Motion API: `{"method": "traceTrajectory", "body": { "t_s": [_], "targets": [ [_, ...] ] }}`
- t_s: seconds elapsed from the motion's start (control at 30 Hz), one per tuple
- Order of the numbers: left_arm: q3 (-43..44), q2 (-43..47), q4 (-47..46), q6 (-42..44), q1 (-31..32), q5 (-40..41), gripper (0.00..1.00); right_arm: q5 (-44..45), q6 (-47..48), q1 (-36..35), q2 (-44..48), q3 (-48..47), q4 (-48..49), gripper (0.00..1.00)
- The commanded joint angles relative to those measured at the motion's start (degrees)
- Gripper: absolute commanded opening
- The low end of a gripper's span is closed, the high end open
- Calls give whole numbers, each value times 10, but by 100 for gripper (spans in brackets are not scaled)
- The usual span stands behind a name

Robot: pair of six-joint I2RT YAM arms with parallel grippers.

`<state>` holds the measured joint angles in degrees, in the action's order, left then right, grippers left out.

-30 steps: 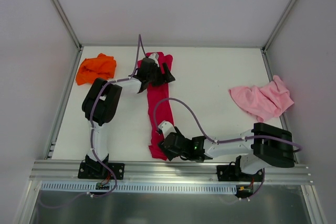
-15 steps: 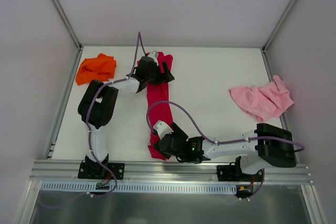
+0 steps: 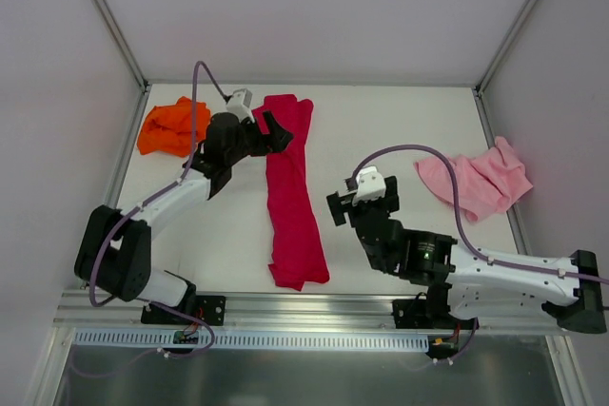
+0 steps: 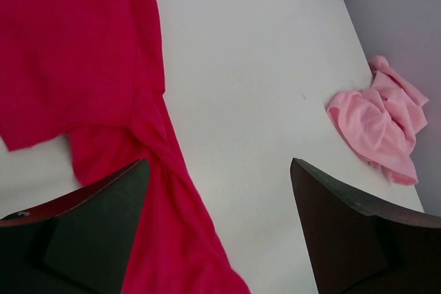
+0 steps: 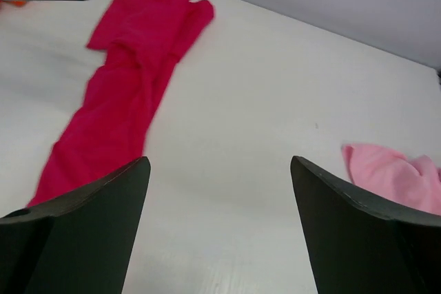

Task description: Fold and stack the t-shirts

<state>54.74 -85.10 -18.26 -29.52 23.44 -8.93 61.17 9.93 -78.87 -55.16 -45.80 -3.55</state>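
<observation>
**DESK:** Left end effector [image 3: 279,132], what state?

**PHOTOG:** Released. Its fingers are spread wide with nothing between them. It hovers at the left edge of the red shirt [image 3: 290,187], by the far end. The orange shirt [image 3: 171,125] sits crumpled behind its wrist, to the left.

**DESK:** And the right end effector [image 3: 363,204]?

**PHOTOG:** Also released and empty, raised over bare table [image 3: 400,130]. The red shirt lies to its left, apart from it. The pink shirt [image 3: 476,178] is bunched to its right, near but not touching.

**DESK:** How far along is the fold?

**PHOTOG:** Partway, by my reading. The red shirt is drawn out as one long narrow strip, running from beside the left end effector toward the near edge. It looks gathered and twisted around the middle, and the near end is rumpled. Nothing is stacked, and the other two are unfolded heaps.

**DESK:** What would make the next move a good one?

**PHOTOG:** Probably a fold end over end. Flatten the twisted middle first, or the crease gets locked in. Then each end effector takes one corner of the same short end, pinching every layer. Lift just clear of the table and travel together so the strip stays square. Lay edge on edge before releasing.

**DESK:** Risk?

**PHOTOG:** It's soft cloth. Pinching the top layer alone would likely drag the strip open.
</observation>
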Motion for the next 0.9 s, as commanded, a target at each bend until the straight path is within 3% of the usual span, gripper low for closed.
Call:
{"method": "traceTrajectory", "body": {
  "t_s": [0.0, 0.17, 0.4, 0.67, 0.87],
  "targets": [
    [-90, 67, -50, 0, 4, 20, 85, 47, -1, 57, 24, 49, 47, 89],
    [-209, 131, -63, -17, 17, 27, 85, 36, -23, 120, 0, 77, 68, 89],
    [-306, 151, -104, -33, 41, 25, 84, -23, -18, 133, -44, 66, 110, 90],
    [-324, 92, -159, -44, 52, 33, 84, -31, -14, 138, -105, 49, 114, 90],
    [-259, 35, -151, -26, 51, 53, 85, -32, -20, 139, -95, 68, 111, 90]
  ]
}}
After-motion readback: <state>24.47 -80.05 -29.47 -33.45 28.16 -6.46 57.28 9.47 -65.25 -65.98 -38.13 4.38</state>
